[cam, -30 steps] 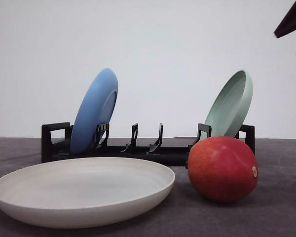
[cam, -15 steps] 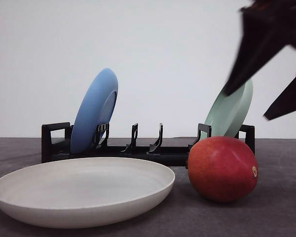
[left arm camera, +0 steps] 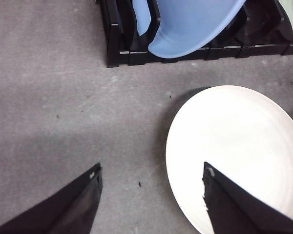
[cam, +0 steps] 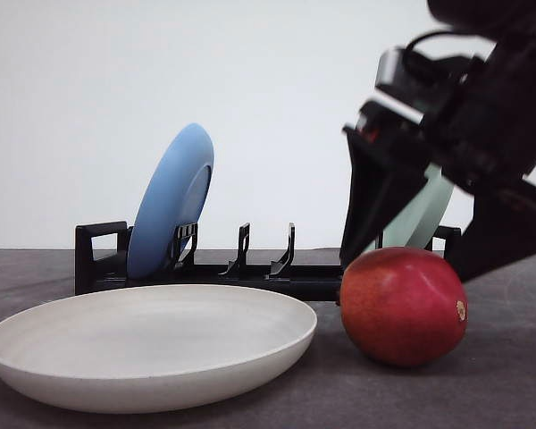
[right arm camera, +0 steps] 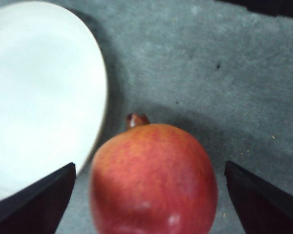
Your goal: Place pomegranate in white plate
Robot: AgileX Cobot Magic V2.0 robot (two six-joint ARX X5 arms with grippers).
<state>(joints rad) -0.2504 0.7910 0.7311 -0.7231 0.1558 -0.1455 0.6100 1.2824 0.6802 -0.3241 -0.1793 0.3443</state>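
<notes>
The red pomegranate point(cam: 402, 308) lies on the dark table just right of the white plate point(cam: 152, 344), with a small gap between them. My right gripper point(cam: 411, 268) is open and comes down over the fruit, one black finger point(cam: 368, 214) behind its left side and the other at its right. From the right wrist, the pomegranate point(right arm camera: 154, 180) sits midway in the open right gripper point(right arm camera: 149, 204), untouched, with the white plate point(right arm camera: 39, 97) beside it. My left gripper point(left arm camera: 149, 204) hangs open above the table at the edge of the white plate point(left arm camera: 244, 156).
A black dish rack point(cam: 98, 259) stands behind the plate and fruit. It holds a blue plate point(cam: 171, 201) on the left and a pale green plate point(cam: 429, 210) on the right, partly hidden by my right arm. The blue plate point(left arm camera: 185, 24) shows from the left wrist.
My right gripper has dropped from the upper right corner down to the pomegranate, its fingers now either side of it. The fruit, the plates and the left arm have not moved.
</notes>
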